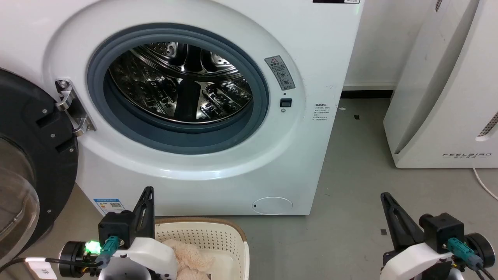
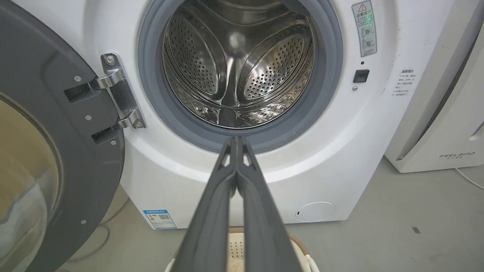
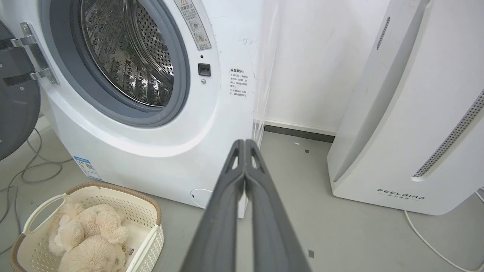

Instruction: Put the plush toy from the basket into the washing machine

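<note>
— The fingers first?
— Left gripper [image 2: 237, 140]: its 2 fingers are pressed together on nothing, tips aimed at the lower gasket of the washing machine [image 2: 181, 181]. Right gripper [image 3: 245, 142]: the same, closed and empty, pointing at the machine's right front corner.
— And the plush toy [image 3: 89, 236]?
— It lies in the basket [image 3: 149, 206], on the floor just in front of the machine, below the left gripper. In the right wrist view its long axis runs from upper left to the bottom edge. Which end is the head, I cannot tell.
— The door [image 1: 27, 128]?
— Swung open to the left; the drum [image 1: 183, 89] is bare steel.
</note>
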You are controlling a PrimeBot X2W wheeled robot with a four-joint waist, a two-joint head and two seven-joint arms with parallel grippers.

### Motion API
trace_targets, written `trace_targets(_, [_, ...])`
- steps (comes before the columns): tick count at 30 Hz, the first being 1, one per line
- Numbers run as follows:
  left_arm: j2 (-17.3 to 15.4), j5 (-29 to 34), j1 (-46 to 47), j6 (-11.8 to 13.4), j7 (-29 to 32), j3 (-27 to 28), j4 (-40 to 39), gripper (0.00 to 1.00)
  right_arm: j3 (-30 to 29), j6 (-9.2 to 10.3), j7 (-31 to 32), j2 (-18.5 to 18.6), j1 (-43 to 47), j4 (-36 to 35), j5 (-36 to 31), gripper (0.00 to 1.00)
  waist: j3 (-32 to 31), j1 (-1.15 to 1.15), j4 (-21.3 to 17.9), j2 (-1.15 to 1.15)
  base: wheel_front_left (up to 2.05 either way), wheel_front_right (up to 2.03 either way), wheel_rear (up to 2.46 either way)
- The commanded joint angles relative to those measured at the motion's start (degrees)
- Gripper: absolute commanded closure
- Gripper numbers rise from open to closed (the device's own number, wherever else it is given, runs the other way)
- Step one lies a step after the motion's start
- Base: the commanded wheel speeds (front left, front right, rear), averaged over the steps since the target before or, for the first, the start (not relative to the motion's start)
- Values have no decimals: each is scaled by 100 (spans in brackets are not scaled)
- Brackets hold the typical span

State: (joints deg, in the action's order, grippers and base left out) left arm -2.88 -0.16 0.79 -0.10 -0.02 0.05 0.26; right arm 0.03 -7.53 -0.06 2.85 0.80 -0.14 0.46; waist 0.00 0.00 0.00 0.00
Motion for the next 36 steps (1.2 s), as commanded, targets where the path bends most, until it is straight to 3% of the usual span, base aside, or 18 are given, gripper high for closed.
trace_targets(1, [1,16,-79,10,2,-5,-26,100,-3,4,6,3,-80,14,-46,100,0,0,0,0,0,0,0])
trace_targets(17, [1,16,-79,10,2,-5,-26,100,-3,4,6,3,-80,14,-46,100,0,0,0,0,0,0,0])
trace_targets(18, [0,0,0,1,0,1,0,0,-3,0,-1,0,0,0,0,0,0,0,0,0,0,0,0])
trace_targets(36, [-9,-25,122,146,-171,-80,108,0,-169,0,-170,0,-53,-12,199,0,95,0,14,0,0,0,0])
